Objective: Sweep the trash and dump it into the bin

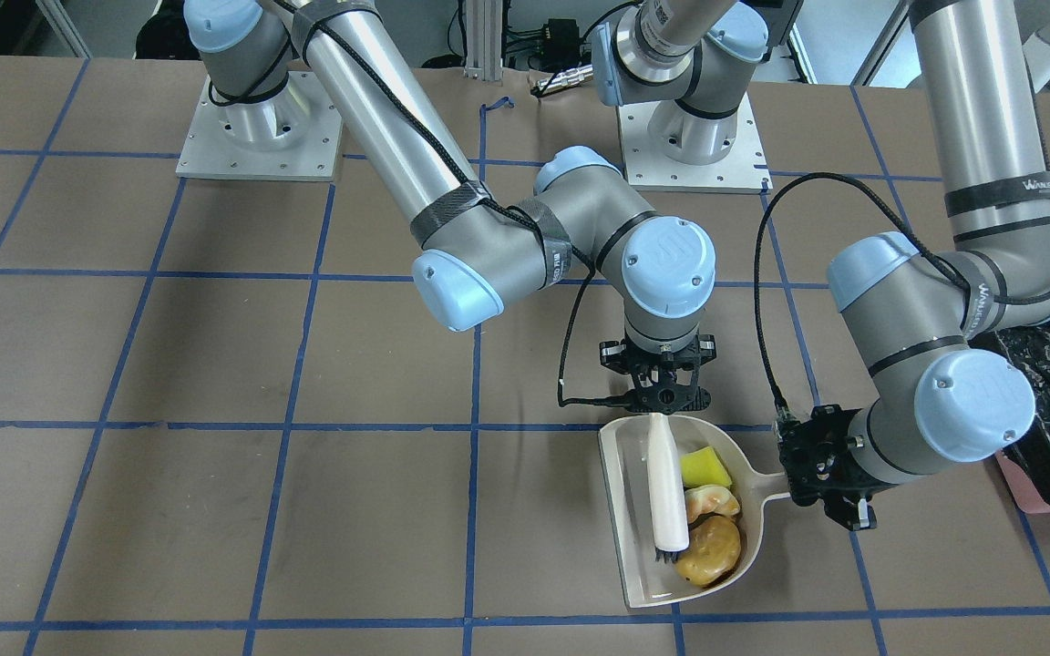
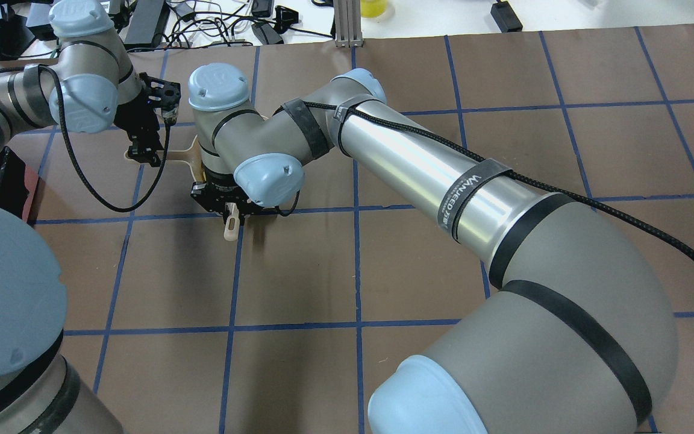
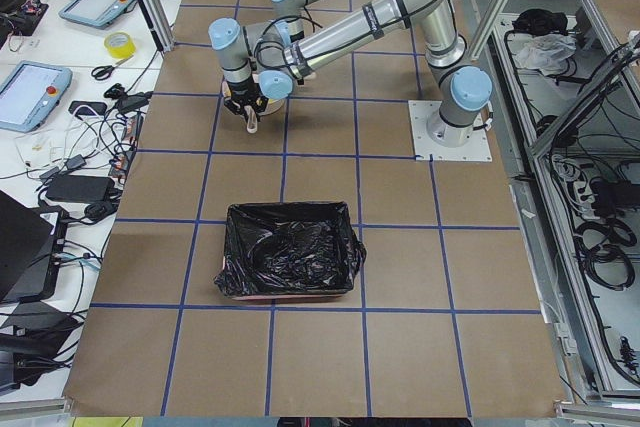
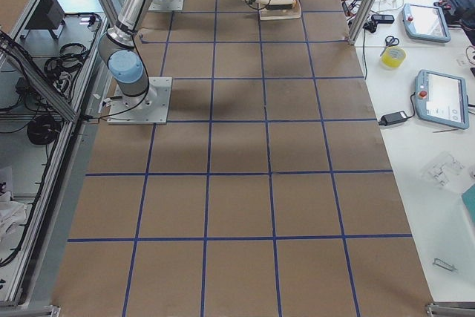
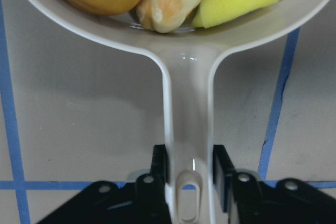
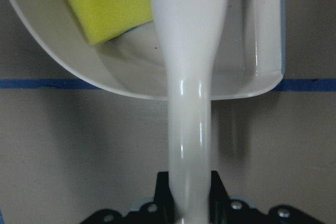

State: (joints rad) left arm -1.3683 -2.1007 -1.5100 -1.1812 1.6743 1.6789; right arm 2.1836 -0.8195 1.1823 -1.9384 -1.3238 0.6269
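Fingers (image 5: 159, 162) of the left gripper (image 5: 190, 156) pinch the end of the beige dustpan's handle (image 5: 188, 114) from both sides. This arm is bent at the elbow, its wrist pointing nearly straight down. The right gripper (image 6: 190, 181) has its fingers (image 6: 162, 183) clamped on the white brush (image 1: 665, 478), its forearm stretched low across the table and its wrist pointing straight down. The brush lies along the dustpan (image 1: 621, 510), bristles at the far end beside the golden-brown lump (image 1: 710, 549). The croissant (image 1: 712, 501) and the yellow-green wedge (image 1: 705, 467) sit next to it inside the pan. The black-lined bin (image 3: 290, 252) stands apart, on the robot's left.
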